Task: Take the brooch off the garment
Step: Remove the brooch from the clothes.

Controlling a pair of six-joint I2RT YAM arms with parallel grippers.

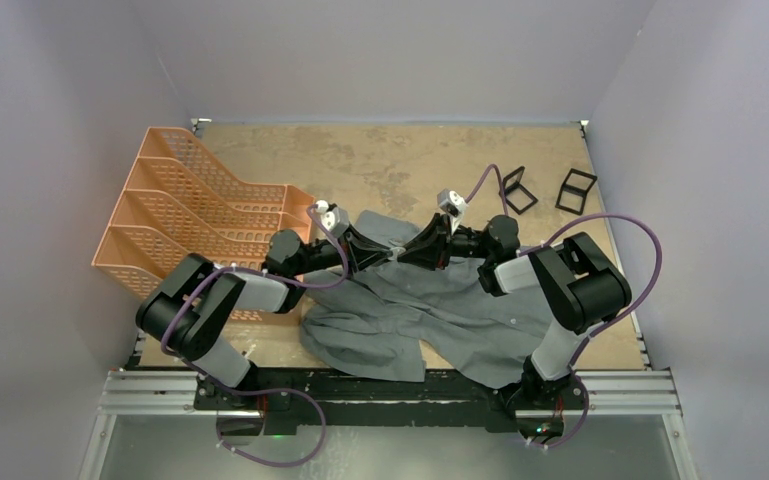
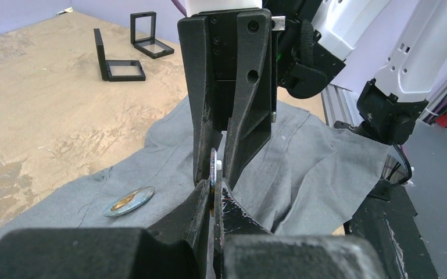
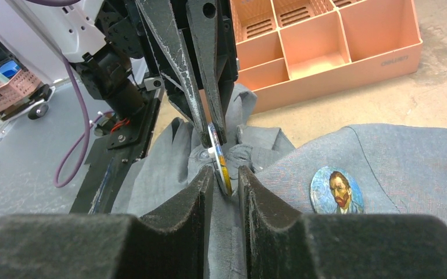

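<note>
Closest to the lens in the right wrist view, the right gripper (image 3: pixel 225 177) has its fingers parted on either side of the brooch (image 3: pixel 220 157), which stands on edge between them. From the far side the left gripper (image 2: pixel 212 200) meets it tip to tip and is clamped on the same disc's rim. The brooch is held well above the grey shirt (image 3: pixel 407 168). Whether its pin is fastened to the cloth can't be made out.

Just beside this, a second brooch (image 3: pixel 338 190) lies flat on the shirt, painted with a bearded man's portrait and bearing no lettering. Beyond it stands an orange tray (image 3: pixel 325 72) with open compartments, resting on the bench (image 3: pixel 442 99). A short raised word on its outer wall is too small to read. Two black frames (image 2: pixel 100 55) sit close together at the far end.

My judgement of the risks: if the pin is fastened, pulling would drag the shirt up or tear it. The thin rim gives little grip, so the disc could twist and slip out. With the tips so close, a small misjudged move would knock them together.
</note>
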